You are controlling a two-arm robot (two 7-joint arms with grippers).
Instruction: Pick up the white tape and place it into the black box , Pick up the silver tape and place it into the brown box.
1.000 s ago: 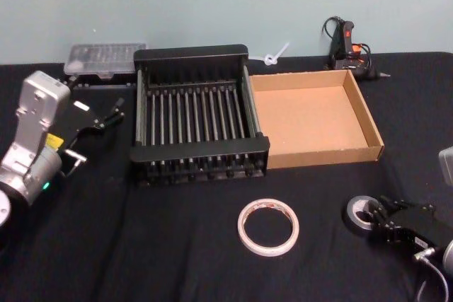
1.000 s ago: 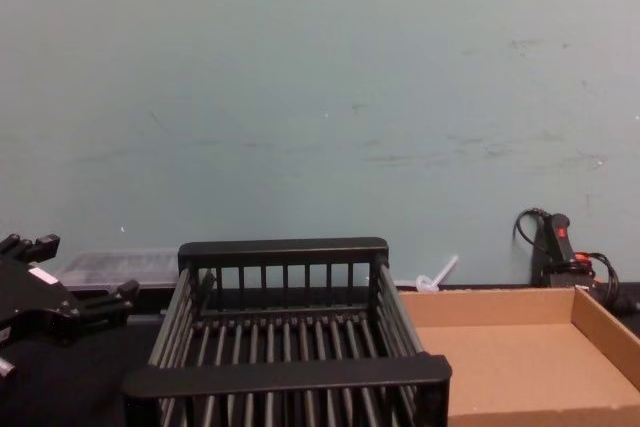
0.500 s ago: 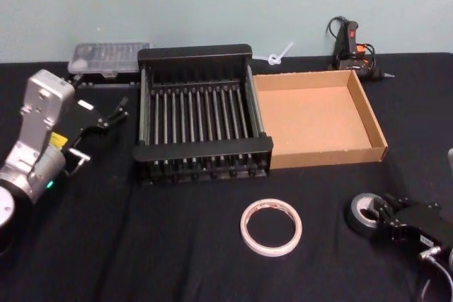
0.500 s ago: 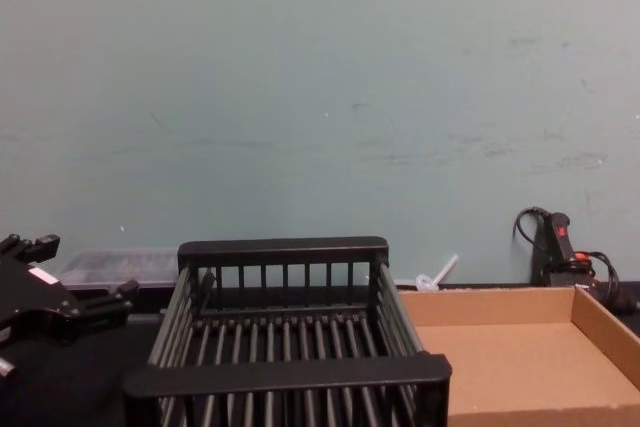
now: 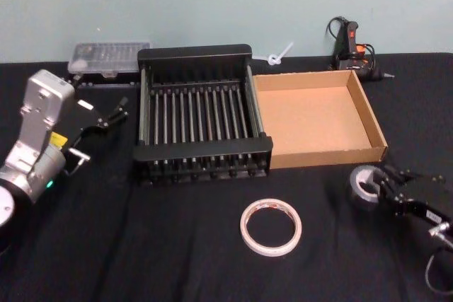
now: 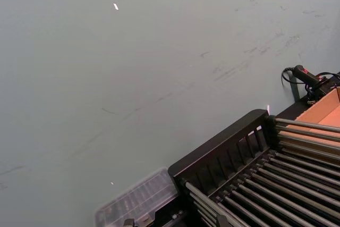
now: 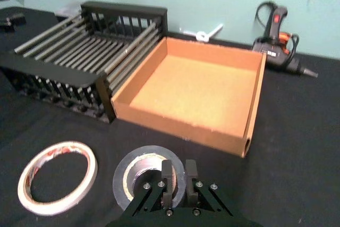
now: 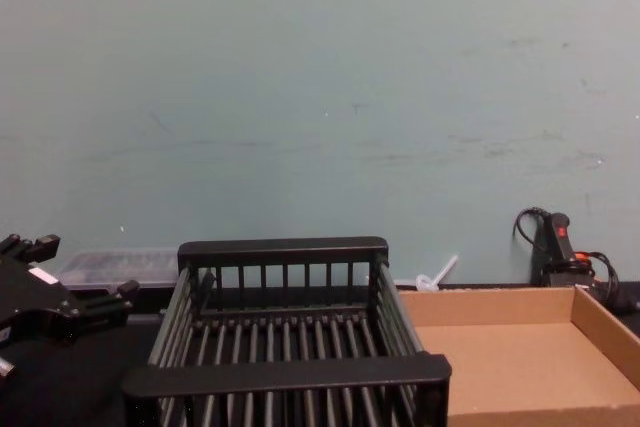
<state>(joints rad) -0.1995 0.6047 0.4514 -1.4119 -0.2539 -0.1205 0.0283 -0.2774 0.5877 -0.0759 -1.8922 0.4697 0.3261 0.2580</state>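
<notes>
Head view: the right gripper (image 5: 388,187) has carried the silver tape (image 5: 363,185) up and away from the table's near edge since half a second ago; the roll now sits higher in the picture, tilted, just short of the brown box (image 5: 373,126). In the right wrist view the fingers (image 7: 167,176) are pressed together on the roll's near wall, one inside the pale core and one outside. The white tape (image 5: 270,227) lies flat where it lay before, in front of the black box (image 5: 202,150), apart from both. The black box and the brown box stand side by side, touching, each with nothing inside. The left gripper (image 5: 99,119) hangs unchanged left of the black box, its fingers spread.
</notes>
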